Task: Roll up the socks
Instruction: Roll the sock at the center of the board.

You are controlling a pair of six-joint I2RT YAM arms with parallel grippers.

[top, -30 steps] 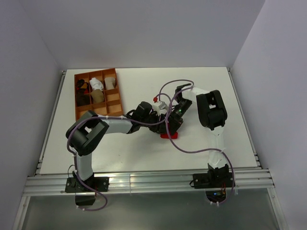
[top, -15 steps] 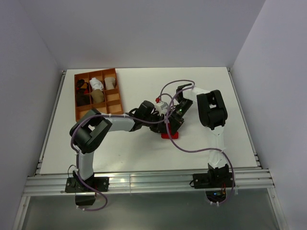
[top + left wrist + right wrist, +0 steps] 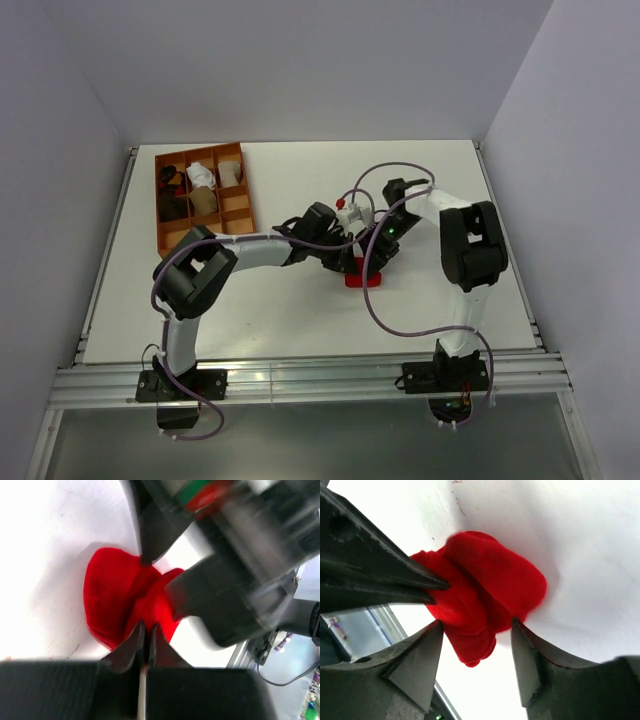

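Your left pincer (image 3: 146, 632) now clamps the sock's (image 3: 490, 575) 9 o'clock edge as your right pincer (image 3: 476, 623) spreads apart, seemingly handing the roll over.

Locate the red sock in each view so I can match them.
Top external: red sock just right of centre, under both wrists.
Left wrist: red sock centre-left, above the closed fingertips.
Right wrist: red sock centre, between the open right gripper fingers.
Shared landmark: left gripper, pinching the sock's edge; it enters the right wrist view from the left.
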